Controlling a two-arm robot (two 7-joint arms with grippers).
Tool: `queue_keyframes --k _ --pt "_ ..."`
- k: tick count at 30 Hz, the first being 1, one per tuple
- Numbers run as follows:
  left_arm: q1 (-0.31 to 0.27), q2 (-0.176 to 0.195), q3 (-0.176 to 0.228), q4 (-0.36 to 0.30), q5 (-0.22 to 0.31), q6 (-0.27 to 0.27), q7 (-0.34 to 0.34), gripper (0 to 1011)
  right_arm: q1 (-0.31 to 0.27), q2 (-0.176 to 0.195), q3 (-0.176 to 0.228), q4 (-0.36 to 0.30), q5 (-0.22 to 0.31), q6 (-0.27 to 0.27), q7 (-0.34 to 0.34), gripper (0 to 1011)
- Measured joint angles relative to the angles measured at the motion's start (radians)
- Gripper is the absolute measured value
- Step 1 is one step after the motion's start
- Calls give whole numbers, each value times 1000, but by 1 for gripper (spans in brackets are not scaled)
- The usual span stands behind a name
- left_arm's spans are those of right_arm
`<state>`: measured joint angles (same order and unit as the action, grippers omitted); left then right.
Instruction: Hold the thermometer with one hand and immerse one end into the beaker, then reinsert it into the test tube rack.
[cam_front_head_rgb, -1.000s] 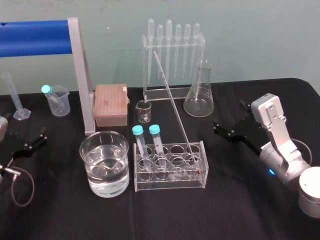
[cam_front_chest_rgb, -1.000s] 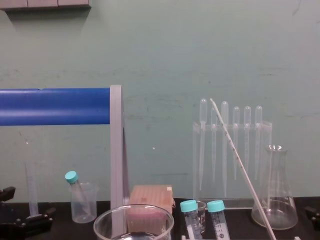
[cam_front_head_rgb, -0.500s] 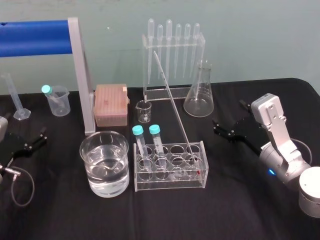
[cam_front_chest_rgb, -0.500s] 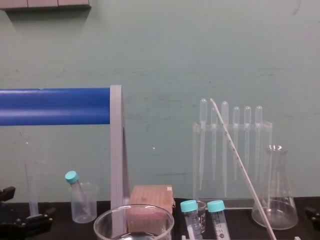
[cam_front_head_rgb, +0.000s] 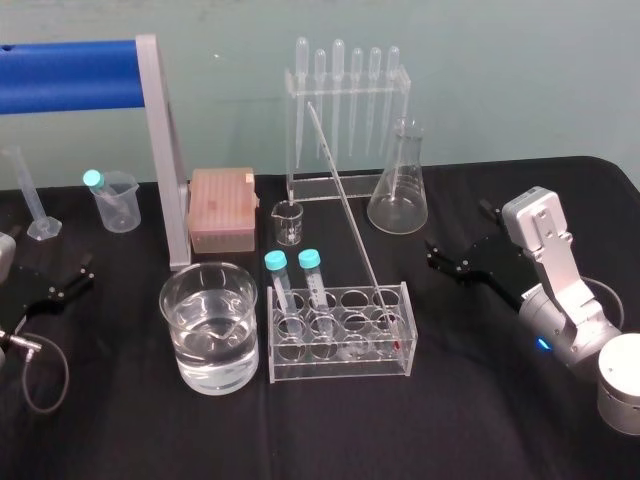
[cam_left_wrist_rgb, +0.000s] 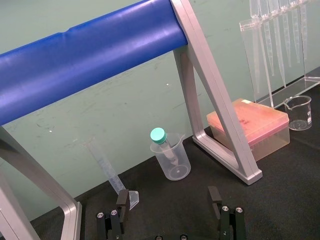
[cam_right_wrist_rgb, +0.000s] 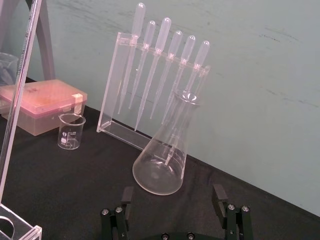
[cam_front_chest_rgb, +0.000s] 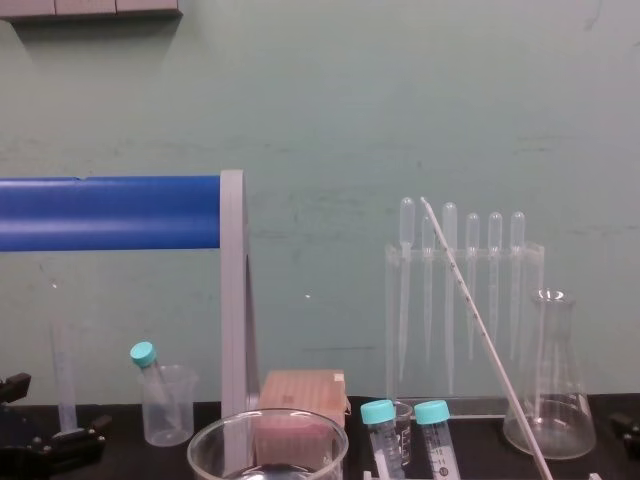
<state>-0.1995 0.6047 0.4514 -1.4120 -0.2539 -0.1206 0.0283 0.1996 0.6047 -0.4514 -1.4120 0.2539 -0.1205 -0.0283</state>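
Nothing moved | thermometer (cam_front_head_rgb: 345, 205) leans in rack (cam_front_head_rgb: 345, 366) | left end effector (cam_front_head_rgb: 70, 278), right end effector (cam_front_head_rgb: 457, 235): both spread, empty

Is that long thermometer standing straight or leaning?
Leaning: the thermometer has its red tip in the test tube rack, top slanting back toward the pipettes.

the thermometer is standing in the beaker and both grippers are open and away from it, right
Not quite. The head view shows the thermometer leaning in the test tube rack, not in the beaker beside it. The rest holds: the left gripper and right gripper are both open and away from it.
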Motion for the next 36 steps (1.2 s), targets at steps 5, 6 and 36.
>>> queue_keyframes --k 5,6,36 --pt "0 0 0 0 0 0 0 1008 -12 -15 48 -10 55 -9 12 1003" --pt "0 0 0 0 0 0 0 1008 -16 -18 59 -14 70 -12 18 1003" --pt "0 0 0 0 0 0 0 1008 60 -164 114 -153 293 -24 317 1003"
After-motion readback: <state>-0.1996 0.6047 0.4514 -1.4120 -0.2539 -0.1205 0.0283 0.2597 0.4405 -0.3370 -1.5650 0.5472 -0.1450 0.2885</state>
